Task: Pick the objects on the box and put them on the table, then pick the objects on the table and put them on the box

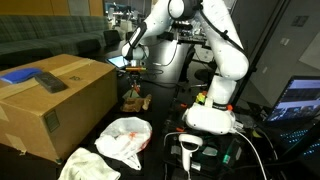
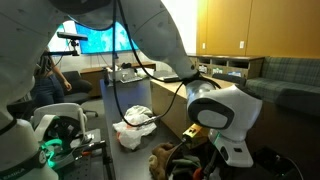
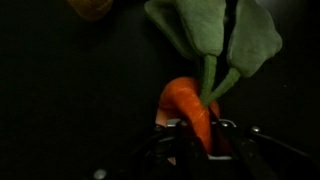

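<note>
Dim lab room, lit screen (image 1: pixel 300 97) at one side; matte black table (image 1: pixel 165 112) carries the work.

- Gripper (image 3: pixel 195 150): jaws drawn narrow, clamped on the orange-red root end of the small red-green toy (image 3: pixel 188 100). Its green leaves fan away from the fingers. Dark table fills the wrist view behind it.
- In an exterior view the gripper (image 1: pixel 134 67) hangs above the table, just beside the box (image 1: pixel 60 105), well below its top.
- Brown lump (image 1: pixel 135 101): on the table, below the gripper, apart from it.
- White-and-orange plastic bag (image 1: pixel 127 135) and large white cloth (image 1: pixel 85 165): on the table, well apart from the gripper.
- Box top: blue flat pad (image 1: pixel 20 76) and dark grey slab (image 1: pixel 50 83), side by side.
</note>
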Controlling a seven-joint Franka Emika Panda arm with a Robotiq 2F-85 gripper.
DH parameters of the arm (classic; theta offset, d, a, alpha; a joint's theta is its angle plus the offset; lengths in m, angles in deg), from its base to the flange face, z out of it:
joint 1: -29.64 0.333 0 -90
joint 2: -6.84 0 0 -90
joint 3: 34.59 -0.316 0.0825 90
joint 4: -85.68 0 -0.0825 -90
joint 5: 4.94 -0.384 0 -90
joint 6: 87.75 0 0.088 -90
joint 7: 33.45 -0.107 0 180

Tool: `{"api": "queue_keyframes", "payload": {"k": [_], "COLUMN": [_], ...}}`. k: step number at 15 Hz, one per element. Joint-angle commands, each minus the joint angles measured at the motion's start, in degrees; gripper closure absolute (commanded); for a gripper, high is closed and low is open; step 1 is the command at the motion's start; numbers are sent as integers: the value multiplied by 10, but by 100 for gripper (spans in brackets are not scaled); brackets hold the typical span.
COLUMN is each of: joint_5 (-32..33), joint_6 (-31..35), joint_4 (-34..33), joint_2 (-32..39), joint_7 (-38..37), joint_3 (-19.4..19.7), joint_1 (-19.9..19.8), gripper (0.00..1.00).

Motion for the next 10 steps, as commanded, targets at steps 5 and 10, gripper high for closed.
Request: {"api": "queue_keyframes", "payload": {"k": [5,10], "joint_5": [17,9], "joint_6": [-78,-77], "joint_4": [29,56], "joint_2": [-19,-37], "joint_7": [11,16], "joint_3": [-2,-4], "joint_1": [18,26], "gripper": [95,43]}}
